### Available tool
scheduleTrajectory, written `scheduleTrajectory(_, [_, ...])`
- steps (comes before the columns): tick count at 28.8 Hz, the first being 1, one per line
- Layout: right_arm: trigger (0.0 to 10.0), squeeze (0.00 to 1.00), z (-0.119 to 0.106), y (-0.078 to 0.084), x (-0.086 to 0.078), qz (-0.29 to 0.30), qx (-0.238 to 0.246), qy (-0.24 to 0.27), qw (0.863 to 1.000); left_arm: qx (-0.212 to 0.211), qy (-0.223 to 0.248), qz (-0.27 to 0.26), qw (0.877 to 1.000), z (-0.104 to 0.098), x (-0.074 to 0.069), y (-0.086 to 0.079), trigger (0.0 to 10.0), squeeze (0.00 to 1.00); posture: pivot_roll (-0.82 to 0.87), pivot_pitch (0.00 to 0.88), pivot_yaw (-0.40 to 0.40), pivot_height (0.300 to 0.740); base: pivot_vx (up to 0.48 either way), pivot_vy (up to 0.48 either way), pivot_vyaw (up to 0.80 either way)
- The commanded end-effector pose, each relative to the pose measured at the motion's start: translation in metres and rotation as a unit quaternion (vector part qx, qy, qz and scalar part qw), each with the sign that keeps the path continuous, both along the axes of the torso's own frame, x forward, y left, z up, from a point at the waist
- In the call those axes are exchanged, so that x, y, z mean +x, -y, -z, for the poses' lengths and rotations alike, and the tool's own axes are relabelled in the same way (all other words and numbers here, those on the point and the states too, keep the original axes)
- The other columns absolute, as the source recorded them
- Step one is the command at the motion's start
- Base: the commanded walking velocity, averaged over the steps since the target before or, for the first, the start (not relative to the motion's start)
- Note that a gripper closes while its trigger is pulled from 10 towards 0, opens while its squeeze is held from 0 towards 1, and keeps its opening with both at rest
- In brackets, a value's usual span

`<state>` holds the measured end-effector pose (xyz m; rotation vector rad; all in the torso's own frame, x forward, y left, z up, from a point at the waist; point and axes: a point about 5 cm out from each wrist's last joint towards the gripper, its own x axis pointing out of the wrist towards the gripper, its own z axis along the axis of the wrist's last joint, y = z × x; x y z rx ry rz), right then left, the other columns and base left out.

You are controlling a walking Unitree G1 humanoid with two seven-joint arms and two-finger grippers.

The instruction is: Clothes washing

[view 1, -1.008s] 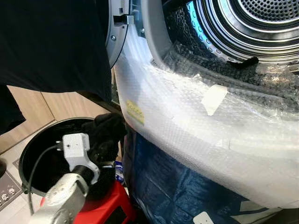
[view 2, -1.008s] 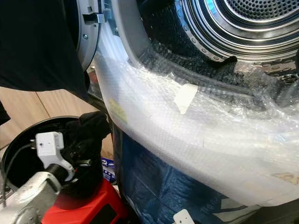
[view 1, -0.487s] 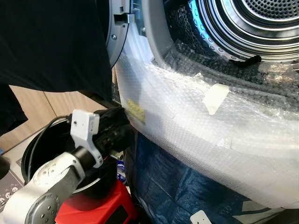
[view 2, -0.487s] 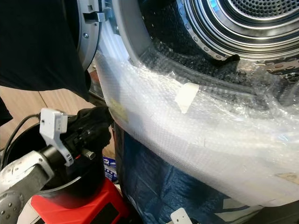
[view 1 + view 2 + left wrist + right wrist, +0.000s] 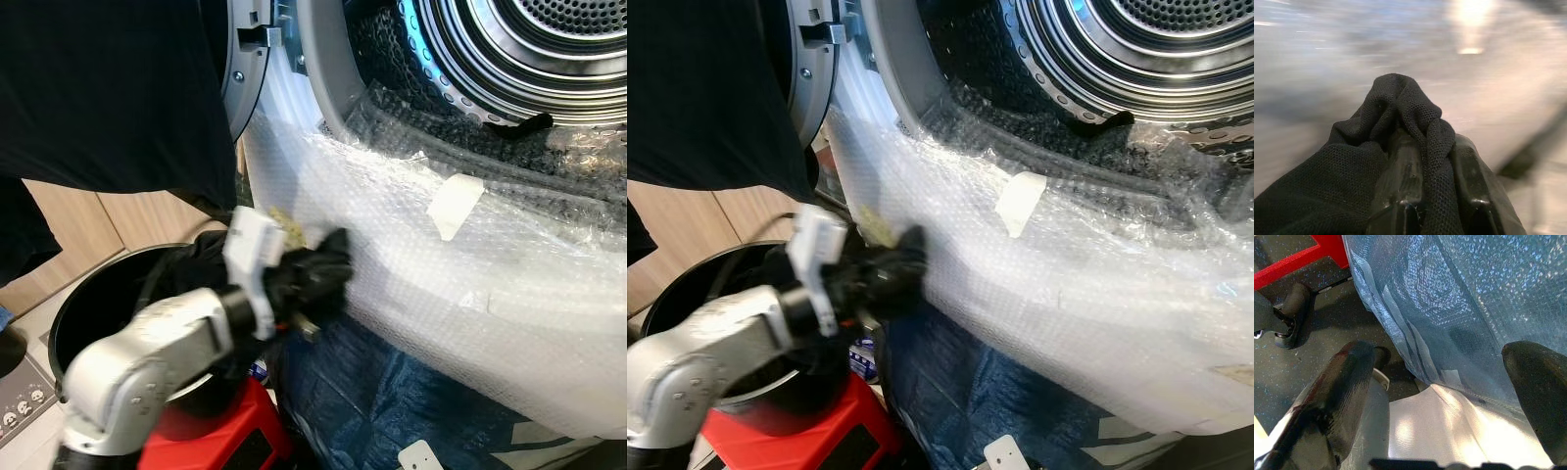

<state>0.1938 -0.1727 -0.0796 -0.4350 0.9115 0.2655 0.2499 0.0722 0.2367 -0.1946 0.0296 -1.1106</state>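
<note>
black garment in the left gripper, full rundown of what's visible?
The black garment is a dark, fine-mesh knit, bunched into a crumpled wad. In the left wrist view its fabric is pinched between the left gripper's two black fingers, a fold peaking above the tips and more cloth draping off to one side. It is held up off the black bucket, against the bubble wrap that covers the washing machine's front, below the open drum. Its type and full size cannot be told.
</note>
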Motion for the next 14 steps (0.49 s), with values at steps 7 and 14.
scheduleTrajectory(7, [10.0, 0.0, 0.003, 0.0, -0.007, 0.005, 0.006, -0.009, 1.0, 0.07, -0.006, 0.262, 0.962, 0.027, -0.055, 0.002, 0.0, 0.0, 0.14, 0.131, -0.012, 0.74, 0.0, 0.0, 0.0])
scheduleTrajectory(14, [10.0, 0.0, 0.002, 0.002, -0.004, 0.01, 0.007, -0.001, 1.0, 0.041, -0.001, 0.276, 0.96, 0.017, -0.054, 0.003, 0.0, 0.0, 0.13, 0.134, 0.0, 0.74, 0.0, 0.0, 0.0])
